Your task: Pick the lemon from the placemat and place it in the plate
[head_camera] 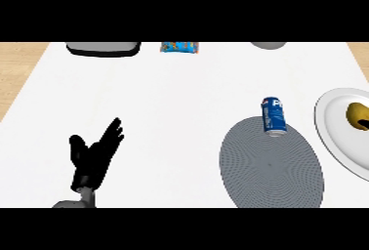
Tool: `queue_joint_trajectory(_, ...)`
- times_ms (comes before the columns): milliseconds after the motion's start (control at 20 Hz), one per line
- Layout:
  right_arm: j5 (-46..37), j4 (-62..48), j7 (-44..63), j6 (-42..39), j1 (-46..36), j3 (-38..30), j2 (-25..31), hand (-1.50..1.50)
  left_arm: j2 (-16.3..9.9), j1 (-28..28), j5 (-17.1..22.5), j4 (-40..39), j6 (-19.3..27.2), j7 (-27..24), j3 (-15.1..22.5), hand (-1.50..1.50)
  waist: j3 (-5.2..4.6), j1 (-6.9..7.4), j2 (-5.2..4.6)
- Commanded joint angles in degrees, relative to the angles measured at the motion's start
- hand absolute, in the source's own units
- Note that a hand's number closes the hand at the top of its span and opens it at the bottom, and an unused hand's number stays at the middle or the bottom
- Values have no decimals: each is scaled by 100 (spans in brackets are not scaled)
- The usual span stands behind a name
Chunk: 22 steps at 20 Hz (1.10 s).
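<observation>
The lemon (355, 115) lies already in the white plate (333, 132) at the right edge of the counter (173, 97), near the far side of the plate. It is partly cut off by the border of the view, so I cannot say if something holds it there. The right hand shows only a black fingertip, at the lemon. The rest of it is just outside.

The left hand (93, 155) stays low at the left side, well apart from everything, with its fingers straight and spread and nothing in them. It is only resting.

The grey round placemat (270, 166) lies just beside the plate. There is no lemon on it now. A blue can (274, 115) lies on its far edge, partly on the mat and partly on the counter.

In my judgement the task is at its end or very near it. As the right hand is close to the lemon, the good way is to spread the fingers fully and lift straight up, so the fruit does not roll toward the rim. Then it should draw back on the near side, away from the can, which could roll if touched.

At the far edge I see a dark grey object (102, 48), a small blue packet (180, 47) and a grey round thing (269, 45).
</observation>
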<state>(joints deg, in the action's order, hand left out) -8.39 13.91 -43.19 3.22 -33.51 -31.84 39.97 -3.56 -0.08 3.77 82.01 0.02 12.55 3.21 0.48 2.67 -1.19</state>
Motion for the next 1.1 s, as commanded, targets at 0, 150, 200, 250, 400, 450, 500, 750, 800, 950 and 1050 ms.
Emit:
queue_joint_trajectory(0, 406, -280, -126, -301, -76, -433, 153, -150, -46, -104, 36, -332, -62, -127, -120, 0, -8, -41, -12)
queue_joint_trajectory(150, 518, -467, -212, -1263, 317, -526, 590, -150, 125, -47, -53, -42, 163, 5, -4, 0, 2, -77, 3)
queue_joint_trajectory(200, 488, -516, -173, -1541, 365, -475, 638, -150, 92, -53, -118, -159, 181, -16, -10, 0, -4, -95, 13)
queue_joint_trajectory(250, 484, -524, -186, -1880, 455, -460, 799, -150, 130, -9, -51, -125, 72, -82, 45, 0, -5, -106, 20)
queue_joint_trajectory(400, 482, -566, -652, -2384, 882, -430, 668, -150, 134, -108, 15, -152, 118, 16, -57, 0, -5, -134, 32)
queue_joint_trajectory(450, 451, -528, -558, -2688, 832, -387, 895, -150, 176, 0, -176, -47, 237, 21, 91, 0, -6, -118, 42)
queue_joint_trajectory(500, 432, -516, -579, -2893, 937, -369, 1086, -150, 38, 146, -101, -107, 47, -128, 29, 0, -9, -122, 45)
queue_joint_trajectory(750, 233, -328, -1277, -3280, 1611, -128, 947, -150, -20, -172, 68, -168, 33, 140, -168, 0, -2, -199, 54)
queue_joint_trajectory(800, 173, -301, -1389, -3280, 1807, -76, 1014, -150, -34, 150, 77, 31, -5, -3, -137, 0, 3, -168, 64)
queue_joint_trajectory(950, 106, -227, -1491, -3276, 1997, 7, 1128, -150, -69, -181, 106, -34, 26, 253, -208, 0, -5, -220, 73)
queue_joint_trajectory(1050, 60, -206, -1418, -3158, 1959, 64, 1154, -150, -141, 120, 123, -212, -117, -183, -277, 0, -13, -182, 77)
